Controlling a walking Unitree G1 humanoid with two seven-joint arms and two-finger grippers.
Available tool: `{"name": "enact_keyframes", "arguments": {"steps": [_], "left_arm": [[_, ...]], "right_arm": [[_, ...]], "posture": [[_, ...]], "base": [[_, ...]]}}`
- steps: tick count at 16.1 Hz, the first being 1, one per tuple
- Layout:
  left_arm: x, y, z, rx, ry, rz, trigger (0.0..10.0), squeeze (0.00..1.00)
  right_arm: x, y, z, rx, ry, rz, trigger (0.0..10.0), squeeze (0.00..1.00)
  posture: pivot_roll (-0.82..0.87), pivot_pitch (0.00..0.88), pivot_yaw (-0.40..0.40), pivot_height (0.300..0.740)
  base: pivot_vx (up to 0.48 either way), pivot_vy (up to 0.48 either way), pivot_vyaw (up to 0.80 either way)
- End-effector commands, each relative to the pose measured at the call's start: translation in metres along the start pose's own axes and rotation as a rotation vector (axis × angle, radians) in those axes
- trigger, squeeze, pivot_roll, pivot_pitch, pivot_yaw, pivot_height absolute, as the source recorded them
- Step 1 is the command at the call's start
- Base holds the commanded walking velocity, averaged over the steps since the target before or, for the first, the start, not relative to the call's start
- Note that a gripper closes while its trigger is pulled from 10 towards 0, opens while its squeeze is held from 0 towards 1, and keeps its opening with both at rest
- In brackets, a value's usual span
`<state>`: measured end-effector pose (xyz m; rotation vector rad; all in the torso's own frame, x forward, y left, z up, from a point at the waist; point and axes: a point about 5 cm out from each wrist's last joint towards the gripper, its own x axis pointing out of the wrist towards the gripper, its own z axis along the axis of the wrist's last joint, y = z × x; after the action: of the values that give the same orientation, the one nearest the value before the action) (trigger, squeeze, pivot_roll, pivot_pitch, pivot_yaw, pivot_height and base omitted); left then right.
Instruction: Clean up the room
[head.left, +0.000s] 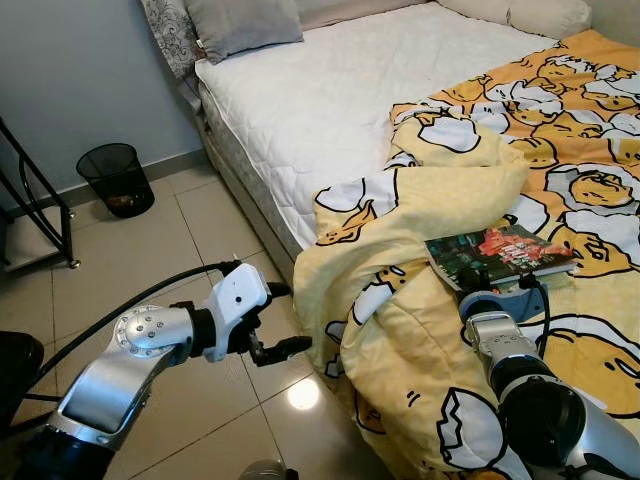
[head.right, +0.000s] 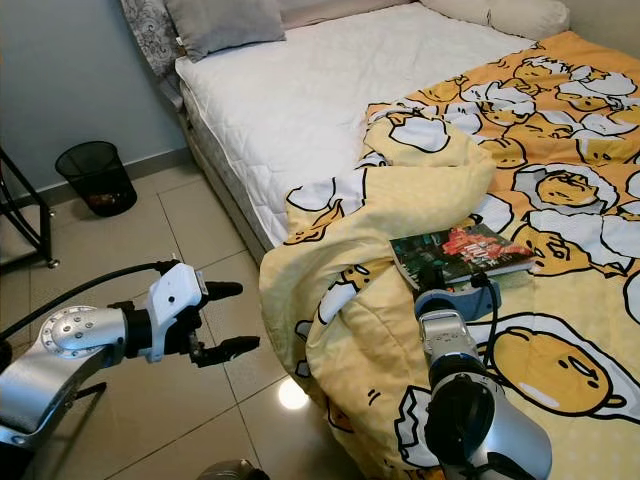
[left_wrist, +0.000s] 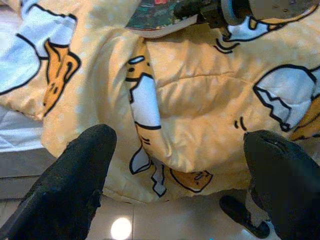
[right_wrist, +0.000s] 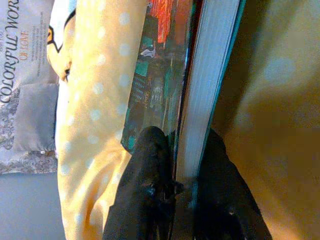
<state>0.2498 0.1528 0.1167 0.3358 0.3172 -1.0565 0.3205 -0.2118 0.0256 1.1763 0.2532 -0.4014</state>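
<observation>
Right wrist view: right gripper (right_wrist: 182, 175) pinches the book (right_wrist: 200, 90) on the duvet (head.left: 430, 340).
Left gripper (head.left: 275, 320) spread empty; black wastebasket (head.left: 115, 178) holds some rubbish.

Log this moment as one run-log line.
right gripper: shut on book on yellow blanket | left gripper: open, beside bed edge over floor | bin: by wall

Both eye views look forward and down from head height onto the bed's near corner (head.left: 250, 215), sharing the yellow duvet (head.left: 440, 200), the book (head.left: 503, 254), the tiled floor (head.left: 150, 270) and the wastebasket (head.right: 96, 175). The left wrist view faces the duvet's overhanging edge from above, between its open fingers (left_wrist: 75, 185), catching the book's edge too. The right wrist view sits very close against the book's page edge (right_wrist: 207, 75).
</observation>
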Motion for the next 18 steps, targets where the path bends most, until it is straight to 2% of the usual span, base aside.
{"name": "enact_keyframes", "arguments": {"steps": [1,3,4,6,7,8,9,10,11,12,13,16,18], "left_arm": [[-0.004,0.007,0.003,0.015,-0.007,0.041,10.0,0.95],[-0.003,0.010,0.006,-0.037,-0.072,0.118,10.0,0.95],[0.002,0.015,0.010,-0.087,-0.137,0.219,10.0,0.95],[0.011,0.019,0.011,-0.164,-0.186,0.372,10.0,0.95],[0.011,0.019,0.011,-0.158,-0.192,0.394,10.0,0.95],[0.011,0.019,0.010,-0.135,-0.184,0.437,10.0,0.94],[0.009,0.020,0.006,-0.115,-0.154,0.487,10.0,0.94],[0.007,0.020,0.000,-0.114,-0.120,0.564,10.0,0.94],[0.006,0.020,-0.003,-0.128,-0.116,0.588,10.0,0.94],[0.004,0.019,-0.004,-0.140,-0.116,0.617,10.0,0.95],[0.001,0.015,-0.005,-0.143,-0.114,0.657,10.0,0.94],[-0.002,0.012,-0.009,-0.158,-0.112,0.704,10.0,0.94],[-0.003,0.012,-0.009,-0.173,-0.120,0.732,10.0,0.94]], "right_arm": [[0.004,0.016,0.004,-0.017,-0.014,0.059,0.0,0.00],[0.005,0.023,0.016,-0.042,-0.064,0.132,0.0,0.00],[0.003,0.026,0.030,-0.137,-0.126,0.191,0.0,0.00],[-0.007,0.032,0.041,-0.409,-0.208,0.280,0.0,0.00],[-0.010,0.033,0.040,-0.457,-0.215,0.287,0.0,0.00],[-0.014,0.035,0.037,-0.527,-0.225,0.292,8.7,0.00],[-0.019,0.039,0.030,-0.597,-0.223,0.316,10.0,0.00],[-0.030,0.048,0.018,-0.704,-0.237,0.372,10.0,0.00],[-0.034,0.052,0.014,-0.737,-0.250,0.399,10.0,0.00],[-0.038,0.055,0.006,-0.842,-0.245,0.410,10.0,0.00],[-0.045,0.052,-0.003,-0.870,-0.221,0.381,10.0,0.00],[-0.056,0.048,0.001,-0.890,-0.243,0.330,10.0,0.00],[-0.065,0.048,-0.008,-0.925,-0.201,0.349,10.0,0.00]], "posture": [[0.06,0.000,0.045,0.740],[0.02,0.000,0.047,0.740],[0.00,0.000,0.047,0.740],[-0.04,0.000,0.049,0.740],[-0.05,0.000,0.049,0.740],[-0.06,0.000,0.049,0.740],[-0.06,0.000,0.048,0.740],[-0.06,0.000,0.044,0.740],[-0.06,0.000,0.044,0.740],[-0.05,0.000,0.042,0.740],[-0.04,0.000,0.032,0.740],[-0.04,0.000,0.024,0.740],[-0.04,0.000,0.020,0.740]], "base": [[0.000,0.000,0.00],[0.000,0.000,0.00],[0.000,0.000,0.00],[0.000,0.000,0.00],[0.000,0.000,0.00],[0.000,0.000,0.00],[0.000,0.000,0.00],[0.000,0.000,0.00],[0.000,0.000,0.00],[0.000,0.000,0.00],[0.000,0.000,-0.80],[0.000,0.000,-0.80],[0.000,0.000,-0.80]]}}
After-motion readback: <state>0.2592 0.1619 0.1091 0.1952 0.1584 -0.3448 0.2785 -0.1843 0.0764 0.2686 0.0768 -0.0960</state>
